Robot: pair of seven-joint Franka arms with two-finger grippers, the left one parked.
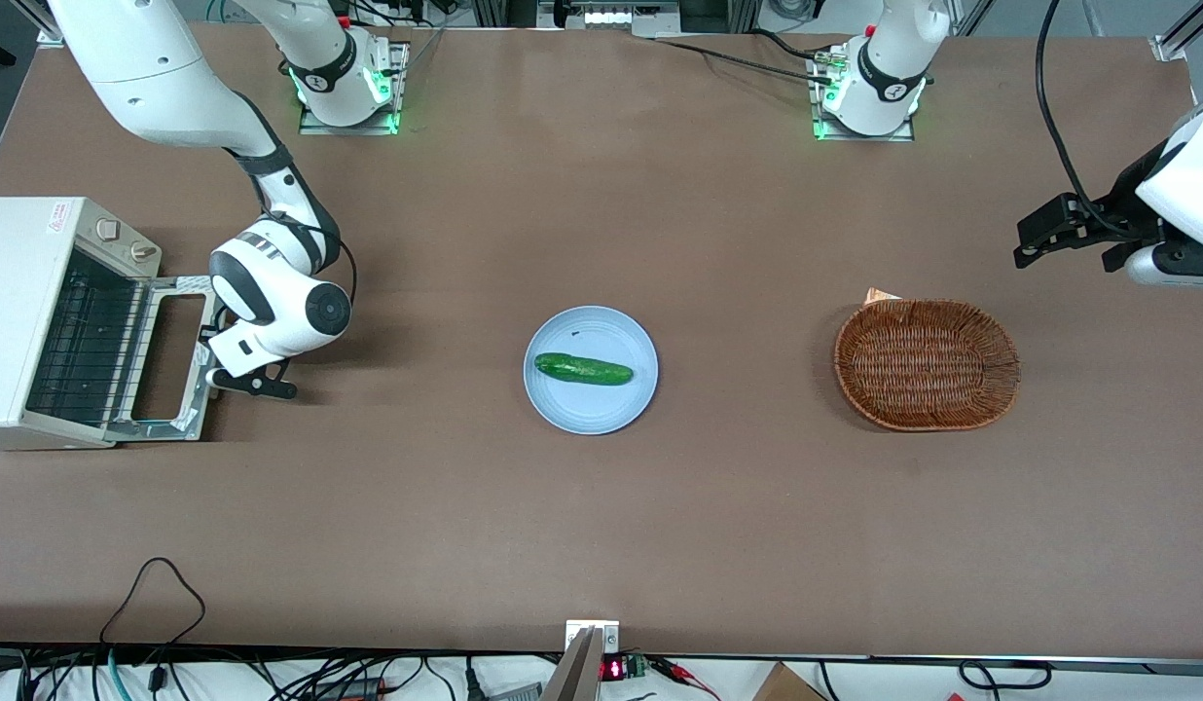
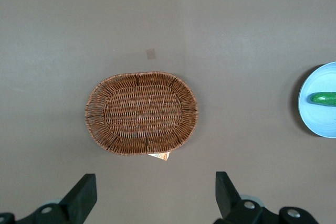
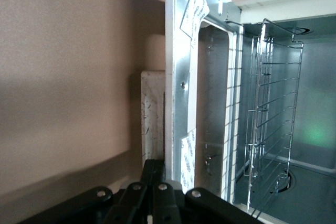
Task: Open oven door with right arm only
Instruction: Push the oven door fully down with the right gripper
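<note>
The white oven [image 1: 18, 292] stands at the working arm's end of the table, its cavity open and the wire rack [image 1: 81, 341] showing. The oven door [image 1: 164, 425] is folded partly down, shiny metal inner face up. My right arm [image 1: 280, 307] reaches down beside the door's outer edge. Its black gripper [image 1: 217, 378] sits at that edge with the fingers together. In the right wrist view the gripper [image 3: 155, 174] is shut, its tip against the door's edge [image 3: 178, 66] next to the handle bar [image 3: 152, 119]. The rack [image 3: 270, 108] shows inside.
A light blue plate [image 1: 563, 399] with a cucumber [image 1: 582, 369] sits mid-table. A wicker basket [image 1: 926, 364] lies toward the parked arm's end, also in the left wrist view [image 2: 142, 113]. Two knobs [image 1: 125, 240] are on the oven's front.
</note>
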